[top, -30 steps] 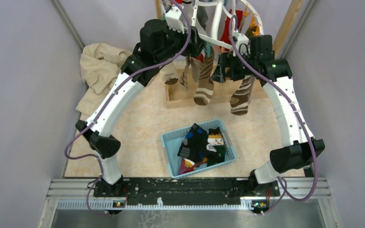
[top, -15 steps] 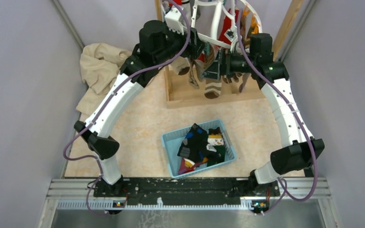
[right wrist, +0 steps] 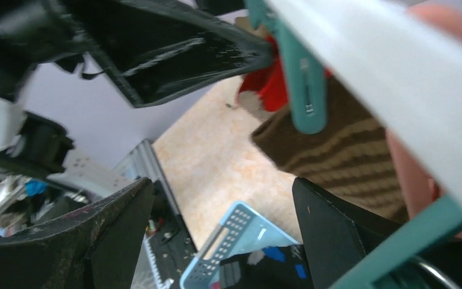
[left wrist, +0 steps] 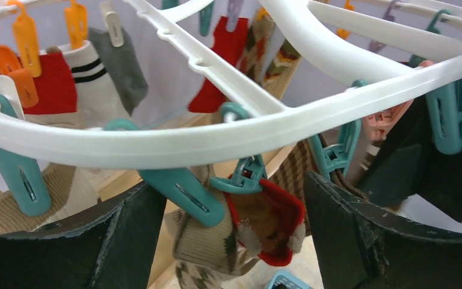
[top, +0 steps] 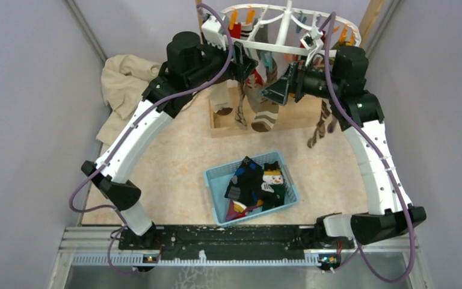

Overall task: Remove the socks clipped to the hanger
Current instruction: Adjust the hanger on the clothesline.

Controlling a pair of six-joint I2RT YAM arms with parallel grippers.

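The white plastic oval hanger (left wrist: 216,135) with cross bars hangs at the far end of the table, over the light wooden stand (top: 228,126). It has rows of teal clips (left wrist: 183,189) along the near rim and orange clips (left wrist: 27,39) further round. There are plenty of socks clipped on: a plain red sock (left wrist: 54,84), a white sock with black stripes (left wrist: 93,84), a grey sock (left wrist: 123,63), and on the right side a brown striped sock (right wrist: 337,156). More socks sit in a heap in the light blue plastic basket (top: 213,180), mid-table and well apart from the hanger.

Both arms arch up from their bases and lean inward, so the two grippers end up near each other just under the hanger's near rim. The left gripper (left wrist: 234,205) is spread wide, fingers pointing roughly level just under the rim. A red-cuffed argyle sock (left wrist: 264,226) dangles from a teal clip right in the gap, but neither finger touches it (so nothing is actually grabbed).

The right gripper (right wrist: 222,189) is also wide apart and holding nothing. The brown striped sock hangs just above and beside its right finger, and one of the left gripper's black fingers shows across the top of that wrist view.

A crumpled beige cloth (top: 123,84) lies off to the left.
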